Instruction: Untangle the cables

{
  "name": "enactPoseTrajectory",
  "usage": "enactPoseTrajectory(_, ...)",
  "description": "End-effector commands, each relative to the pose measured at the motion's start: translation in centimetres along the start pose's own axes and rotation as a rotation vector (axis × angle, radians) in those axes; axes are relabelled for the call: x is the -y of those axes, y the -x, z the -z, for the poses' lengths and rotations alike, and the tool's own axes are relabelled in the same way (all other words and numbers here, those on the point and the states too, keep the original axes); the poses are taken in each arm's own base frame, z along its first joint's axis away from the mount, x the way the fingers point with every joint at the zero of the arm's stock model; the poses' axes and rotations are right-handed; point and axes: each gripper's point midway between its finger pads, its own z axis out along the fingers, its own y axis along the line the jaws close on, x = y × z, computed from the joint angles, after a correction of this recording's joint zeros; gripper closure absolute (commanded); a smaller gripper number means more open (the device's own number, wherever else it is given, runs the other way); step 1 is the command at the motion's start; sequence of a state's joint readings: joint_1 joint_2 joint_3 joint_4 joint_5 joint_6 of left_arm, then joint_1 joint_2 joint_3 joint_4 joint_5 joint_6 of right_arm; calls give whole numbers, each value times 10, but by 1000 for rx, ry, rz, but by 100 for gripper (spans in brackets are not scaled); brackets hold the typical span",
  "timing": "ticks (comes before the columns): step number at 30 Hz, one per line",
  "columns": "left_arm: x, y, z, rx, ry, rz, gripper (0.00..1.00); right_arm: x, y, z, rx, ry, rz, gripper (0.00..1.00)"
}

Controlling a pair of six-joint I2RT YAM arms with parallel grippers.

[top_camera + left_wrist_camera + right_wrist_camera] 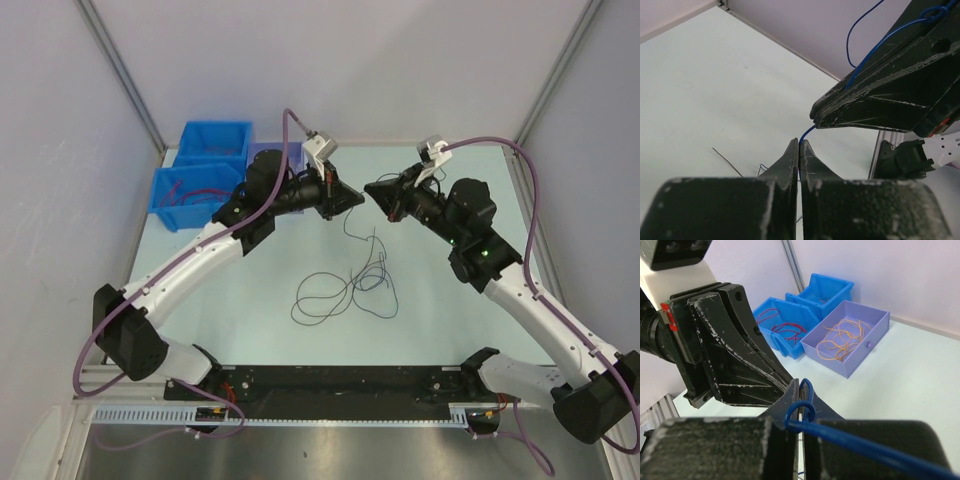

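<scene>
Left gripper [798,143] and right gripper [799,386], scuffed black, each pinch one thin blue cable [865,446].

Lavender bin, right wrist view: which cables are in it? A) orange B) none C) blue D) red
A: the lavender bin holds a loose heap of orange cables; the red cables lie in the blue bin next to it.
</scene>
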State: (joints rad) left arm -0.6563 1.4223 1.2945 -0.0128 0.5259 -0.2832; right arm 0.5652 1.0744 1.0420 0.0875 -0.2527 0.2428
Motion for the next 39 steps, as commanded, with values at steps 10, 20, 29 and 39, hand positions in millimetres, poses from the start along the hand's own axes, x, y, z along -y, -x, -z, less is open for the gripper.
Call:
enactPoseTrajectory(10,-72,45,8,85,317,43,100,40,-13,18,-49,-266,-89,12)
enactPoseTrajectory(20,-200,109,61,240,739,112,100,71,-88,49,-193,-438,-180,13)
enactPoseTrajectory(29,-283,152,119,418,1245,149,100,69,-163,51,-309,-396,-315,15)
enactPoseTrajectory(39,-308,194,181,671,1579,56,100,73,-187,52,-364,-382,-293,16)
